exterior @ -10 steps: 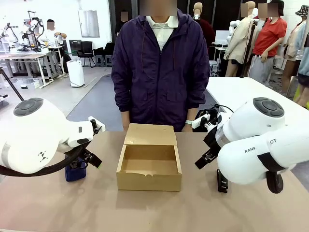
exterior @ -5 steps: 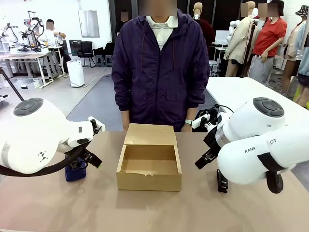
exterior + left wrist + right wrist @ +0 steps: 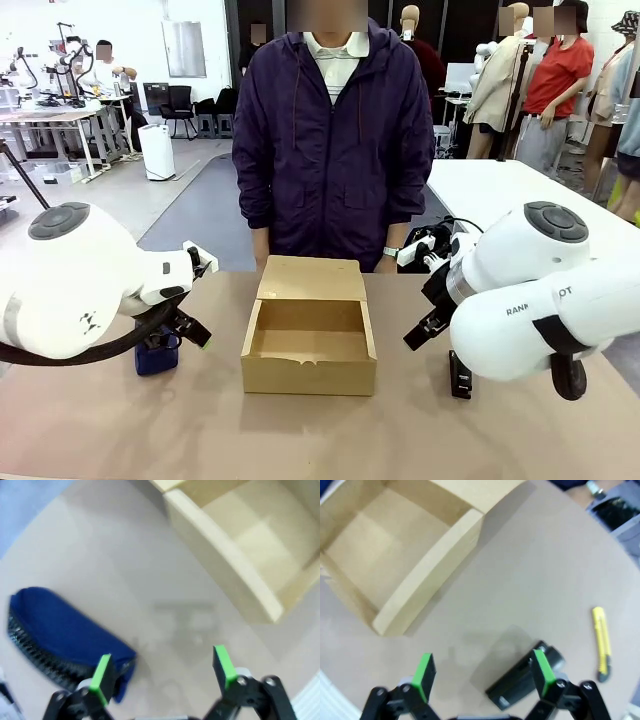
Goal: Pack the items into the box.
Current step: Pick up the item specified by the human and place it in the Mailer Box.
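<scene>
Plainly, the left gripper (image 3: 162, 667) stands spread wide, its green pads (image 3: 102, 672) well apart, and it pinches nothing. It hangs just above the navy blue soft zippered pouch (image 3: 65, 640), with one pad over the pouch's near end; whether the pad touches the fabric cannot be told. The right gripper (image 3: 482, 672) is spread just as wide and also grips nothing. It hangs over a small black blocky object (image 3: 520, 675) that sits on the tan desk (image 3: 300, 430) near its right edge.

Counted, there are two grippers, one pouch, one slim yellow pen-like tool with a dark tip (image 3: 601, 640), one tan cardboard box (image 3: 308, 378), one black object and one person in a dark purple jacket (image 3: 330, 130).

The pouch lies toward the desk's left edge, beside the box but apart from it. The yellow tool lies flat on the desk on the right side, beyond the black object and well apart from the box. The box sits in the middle of the desk with nothing inside it, its hinged flap raised on the side toward the far edge, where the person stands.

Against a second ago nothing has shifted: both arms, the pouch, the box and the person sit just as before.
</scene>
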Motion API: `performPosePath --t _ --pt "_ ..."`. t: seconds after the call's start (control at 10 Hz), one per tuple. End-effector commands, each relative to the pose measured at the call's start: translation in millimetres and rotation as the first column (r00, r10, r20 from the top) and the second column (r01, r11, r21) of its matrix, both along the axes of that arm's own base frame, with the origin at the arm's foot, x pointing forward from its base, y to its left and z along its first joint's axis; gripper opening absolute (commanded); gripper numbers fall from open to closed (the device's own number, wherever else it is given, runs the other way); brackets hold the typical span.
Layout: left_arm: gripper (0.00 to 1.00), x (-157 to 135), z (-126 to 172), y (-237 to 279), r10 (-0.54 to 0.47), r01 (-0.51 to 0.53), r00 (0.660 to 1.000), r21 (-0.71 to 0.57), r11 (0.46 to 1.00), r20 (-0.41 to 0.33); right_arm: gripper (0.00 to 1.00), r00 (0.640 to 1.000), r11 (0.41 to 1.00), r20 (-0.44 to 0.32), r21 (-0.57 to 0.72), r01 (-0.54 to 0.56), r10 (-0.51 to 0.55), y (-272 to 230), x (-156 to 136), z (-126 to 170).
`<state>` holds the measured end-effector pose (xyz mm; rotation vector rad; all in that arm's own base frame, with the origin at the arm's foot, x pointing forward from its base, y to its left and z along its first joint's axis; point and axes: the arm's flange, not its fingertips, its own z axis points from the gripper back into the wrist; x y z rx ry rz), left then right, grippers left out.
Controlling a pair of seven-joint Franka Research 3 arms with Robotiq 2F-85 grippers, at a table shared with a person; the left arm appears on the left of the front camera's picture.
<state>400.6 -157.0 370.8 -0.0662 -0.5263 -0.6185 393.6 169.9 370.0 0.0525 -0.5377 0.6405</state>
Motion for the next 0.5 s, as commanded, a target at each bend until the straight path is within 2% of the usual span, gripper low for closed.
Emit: performPosePath --t 0.0,0.1,0.2,0.3,0.4 --pt "1.0 2.4 45.1 15.9 -0.093 0.043 0.967 -0.207 0.977 -0.239 1.0 0.973 0.989 -0.231 0.149 0.024 0.011 -18.5 5.1 34.3" --pt "1.0 4.1 75.1 15.1 0.035 -0.16 0.932 -0.322 0.933 -0.361 1.0 0.955 0.96 -0.292 0.25 0.126 -0.049 -35.5 7.4 59.2" --pt "1.0 2.1 111.3 25.0 -0.023 -0.174 0.914 -0.443 0.88 -0.404 1.0 0.913 0.904 -0.407 0.378 0.199 -0.031 -49.2 2.0 90.1" --pt "1.0 -2.5 141.6 42.3 -0.092 -0.168 0.914 -0.578 0.799 -0.394 1.0 0.879 0.838 -0.471 0.507 0.202 0.073 -70.9 -5.8 118.4" --pt "1.0 -7.9 170.4 77.8 -0.171 -0.166 0.908 -0.704 0.691 -0.383 1.0 0.851 0.759 -0.503 0.61 0.229 0.148 -106.2 -13.9 144.4"
